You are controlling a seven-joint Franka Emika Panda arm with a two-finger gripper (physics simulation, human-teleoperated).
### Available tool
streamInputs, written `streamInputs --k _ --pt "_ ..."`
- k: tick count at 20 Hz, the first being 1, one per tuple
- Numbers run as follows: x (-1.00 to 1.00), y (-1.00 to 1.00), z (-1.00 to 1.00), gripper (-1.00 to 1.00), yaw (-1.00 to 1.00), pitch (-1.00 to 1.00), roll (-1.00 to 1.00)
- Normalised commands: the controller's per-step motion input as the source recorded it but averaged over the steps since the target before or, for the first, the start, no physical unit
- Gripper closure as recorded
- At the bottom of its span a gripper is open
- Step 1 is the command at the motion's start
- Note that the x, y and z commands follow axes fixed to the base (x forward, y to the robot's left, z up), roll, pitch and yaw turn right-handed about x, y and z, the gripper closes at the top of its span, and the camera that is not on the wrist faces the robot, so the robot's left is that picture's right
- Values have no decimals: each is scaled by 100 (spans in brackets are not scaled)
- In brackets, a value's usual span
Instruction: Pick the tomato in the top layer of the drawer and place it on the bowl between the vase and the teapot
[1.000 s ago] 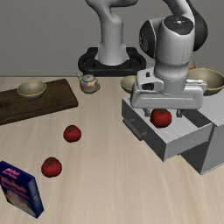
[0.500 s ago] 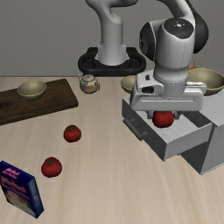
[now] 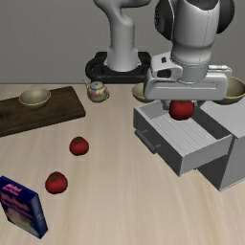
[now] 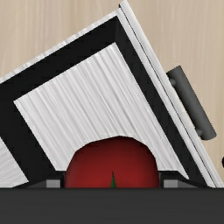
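Hovering over the open top drawer (image 3: 194, 144), the end effector (image 3: 181, 106) is clenched on the tomato (image 3: 181, 113), fingers on either side. The tomato hangs above the drawer's pale floor, near its back. Two more tomatoes (image 3: 78, 145) lie on the worktop (image 3: 115, 191).

Light wood table (image 3: 124, 206), several items directly on it.
Dark board (image 3: 48, 110), teapot (image 3: 97, 91), bowl (image 3: 142, 93), loose tomato (image 3: 78, 145), second loose tomato (image 3: 56, 182), blue box (image 3: 23, 206), grey drawer cabinet (image 3: 222, 165).
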Motion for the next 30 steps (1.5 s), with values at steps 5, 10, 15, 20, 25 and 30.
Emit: streamInputs --k 5,10,15,20,25,30 --pt "-100 0 0 100 0 0 0" --pt "-100 0 0 100 0 0 0" --pt "-100 0 0 100 0 0 0" --pt "-100 0 0 100 0 0 0" --pt "-100 0 0 100 0 0 0" --pt "-100 0 0 100 0 0 0"
